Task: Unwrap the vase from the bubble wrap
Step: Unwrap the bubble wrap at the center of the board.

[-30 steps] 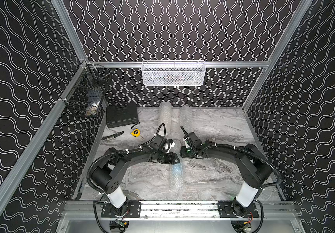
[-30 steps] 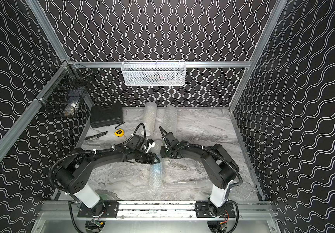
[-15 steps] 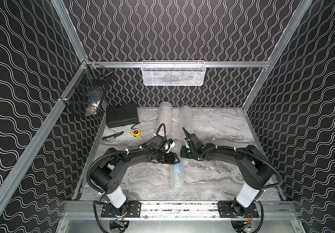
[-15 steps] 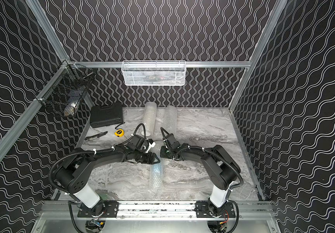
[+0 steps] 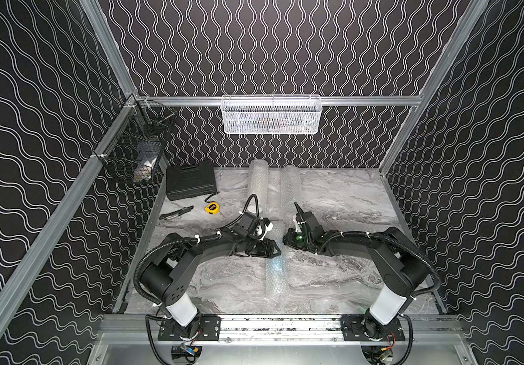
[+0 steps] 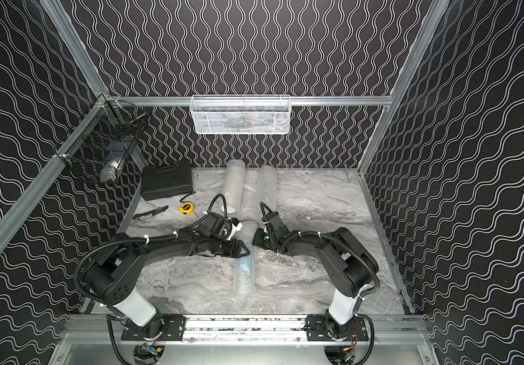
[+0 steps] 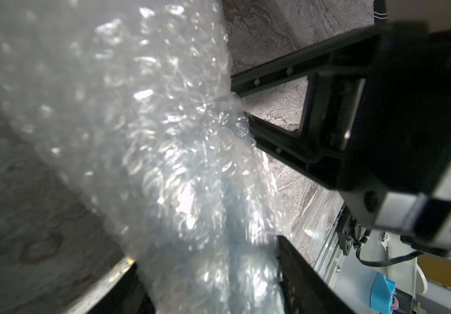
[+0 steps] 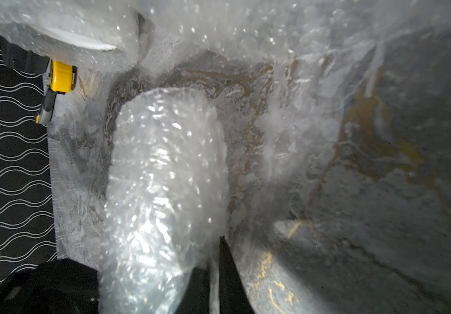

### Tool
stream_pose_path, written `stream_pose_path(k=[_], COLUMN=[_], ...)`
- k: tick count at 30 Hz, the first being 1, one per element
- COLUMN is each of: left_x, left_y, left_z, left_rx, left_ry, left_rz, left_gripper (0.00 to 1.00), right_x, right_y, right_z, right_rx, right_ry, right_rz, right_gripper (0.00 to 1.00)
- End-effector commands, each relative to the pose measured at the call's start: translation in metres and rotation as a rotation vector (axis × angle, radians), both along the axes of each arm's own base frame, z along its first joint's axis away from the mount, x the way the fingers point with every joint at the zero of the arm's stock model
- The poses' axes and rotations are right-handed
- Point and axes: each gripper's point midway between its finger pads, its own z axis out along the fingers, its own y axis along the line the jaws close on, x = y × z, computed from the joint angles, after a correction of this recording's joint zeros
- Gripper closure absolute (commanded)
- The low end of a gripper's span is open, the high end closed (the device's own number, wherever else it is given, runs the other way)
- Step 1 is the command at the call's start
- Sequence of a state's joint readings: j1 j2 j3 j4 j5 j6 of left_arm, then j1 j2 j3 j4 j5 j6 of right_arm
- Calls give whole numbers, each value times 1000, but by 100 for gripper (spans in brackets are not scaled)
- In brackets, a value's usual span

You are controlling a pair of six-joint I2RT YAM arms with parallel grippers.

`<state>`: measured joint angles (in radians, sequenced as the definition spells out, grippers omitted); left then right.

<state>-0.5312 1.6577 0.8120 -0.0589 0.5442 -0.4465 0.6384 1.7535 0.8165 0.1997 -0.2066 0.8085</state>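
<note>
Right jaws now closed on bubble wrap [image 5: 275, 275], left jaws still clamped

The bubble wrap roll [image 5: 276, 278] lies on the tabletop [image 5: 349, 284] between left claw [image 5: 278, 252] and right claw [image 5: 285, 239]; two more rolls [image 5: 258, 181] behind it; case [image 5: 190, 183] and tape measure [image 5: 212, 207] back-left (near the wall).

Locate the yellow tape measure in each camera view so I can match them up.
Top view: yellow tape measure on the table, left of centre, before the black case.
Top view: tape measure, same spot.
Left wrist: not in it.
Right wrist: by the patterned wall, beyond the bubble wrap.
Shared landmark: that bubble wrap roll, mid-table.
</note>
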Motion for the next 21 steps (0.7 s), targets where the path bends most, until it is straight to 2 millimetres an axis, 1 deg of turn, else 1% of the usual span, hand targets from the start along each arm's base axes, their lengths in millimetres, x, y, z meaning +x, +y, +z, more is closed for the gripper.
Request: stream_pose_path(k=[1, 10, 15, 21], left_x=[-18, -18, -17, -16], left_y=[18, 20, 21, 20], left_z=[-21, -24, -21, -19], left_rx=[105, 117, 118, 111], left_ry=[72, 72, 67, 63], left_rz=[4, 12, 16, 15], left_gripper=[36, 36, 36, 36], right_x=[21, 24, 19, 0], right_y=[1, -12, -14, -14], right_z=[20, 13, 9, 1], right_rx=[94, 230, 214, 178], right_ry=[-73, -24, -5, 44], right_rz=[-75, -133, -116, -43], right_gripper=[92, 93, 86, 76])
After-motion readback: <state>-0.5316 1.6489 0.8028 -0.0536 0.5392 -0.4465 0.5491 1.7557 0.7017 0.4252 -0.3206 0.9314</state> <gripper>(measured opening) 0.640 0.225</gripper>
